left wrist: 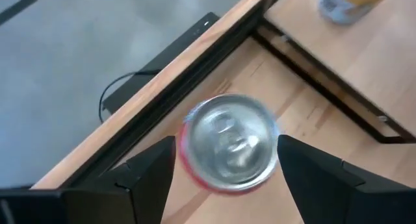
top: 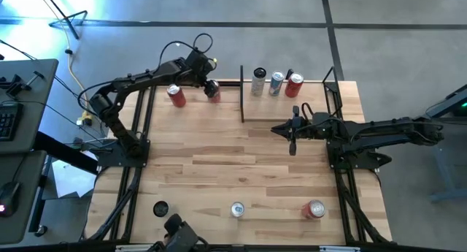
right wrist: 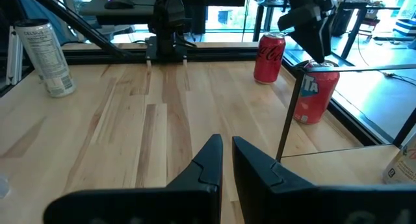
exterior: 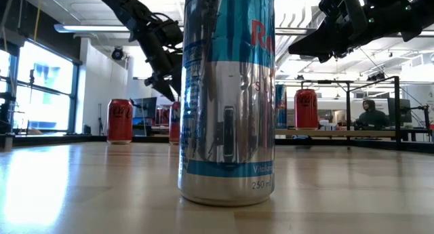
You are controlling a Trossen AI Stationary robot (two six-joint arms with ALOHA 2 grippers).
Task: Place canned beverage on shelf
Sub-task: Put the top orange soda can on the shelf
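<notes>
Left wrist view: left end effector (left wrist: 226,160) released, fingers straddling upright red can (left wrist: 229,150) near bench (top: 219,164) edge. Right end effector (top: 292,137) clenched, empty, beside shelf (top: 292,106).

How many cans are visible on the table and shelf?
8: three on the shelf (cans), two at the far left (), three at the near edge (). None seems hidden.
</notes>
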